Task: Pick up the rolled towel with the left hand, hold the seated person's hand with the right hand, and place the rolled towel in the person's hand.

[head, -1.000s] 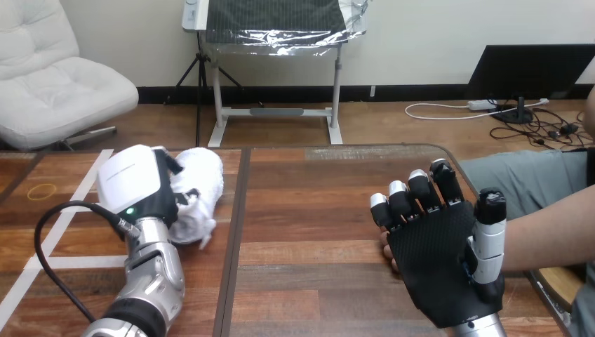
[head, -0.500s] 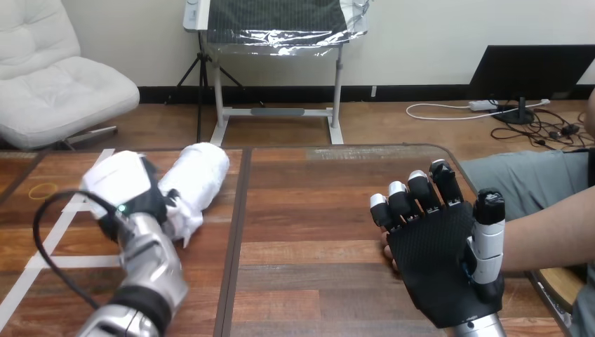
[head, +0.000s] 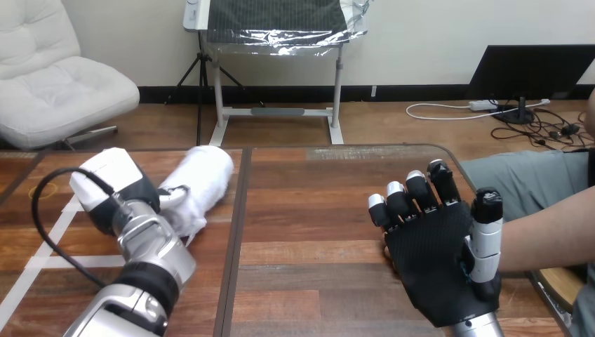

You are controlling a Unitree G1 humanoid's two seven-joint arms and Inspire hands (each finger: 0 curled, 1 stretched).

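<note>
Left robot hand (head: 105, 184): we see a white shell.
Right robot hand (head: 435, 267): we see a black textured palm, silver-tipped fingers (head: 396, 199).
Left forearm (head: 151, 247): silver, black collar.

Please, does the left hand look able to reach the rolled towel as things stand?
Probably yes: the left hand lies at the near end of the rolled towel, with nothing between them.

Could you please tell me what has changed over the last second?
The left robot hand swung leftward and toward the robot, uncovering more of the rolled towel; whether it grips the towel is unclear. The right robot hand and the person's hand behind it stayed put.
</note>
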